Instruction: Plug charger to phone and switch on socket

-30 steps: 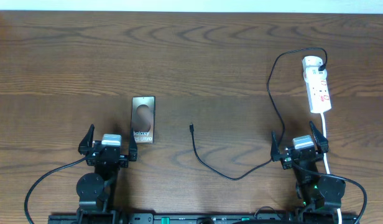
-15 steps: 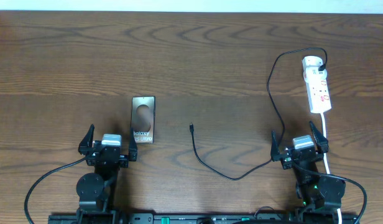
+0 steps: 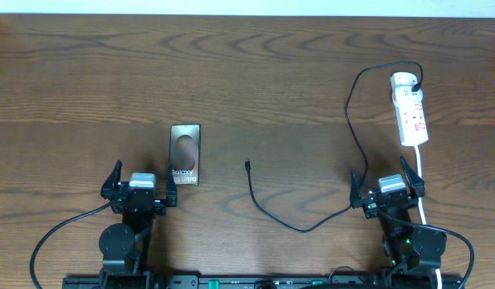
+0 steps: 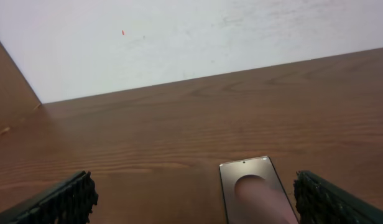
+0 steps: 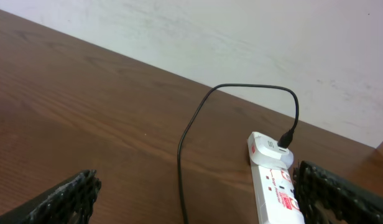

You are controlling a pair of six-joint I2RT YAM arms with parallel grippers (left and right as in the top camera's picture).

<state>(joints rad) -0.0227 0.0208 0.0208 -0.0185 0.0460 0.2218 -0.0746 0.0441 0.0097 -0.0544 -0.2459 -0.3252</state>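
Left arm (image 3: pixel 119 238): folded low at the near edge of the table (image 3: pixel 255 72), toward its left corner; wrist aimed at the far edge.
Left gripper (image 3: pixel 141 181): jaws spread wide, nothing between them; ribbed black fingers (image 4: pixel 62 199) sit in both lower corners of the wrist view.
Right arm (image 3: pixel 414 246): folded low at the near edge, toward the right corner; wrist aimed at the far edge.
Right gripper (image 3: pixel 384 181): jaws spread wide, holding nothing.
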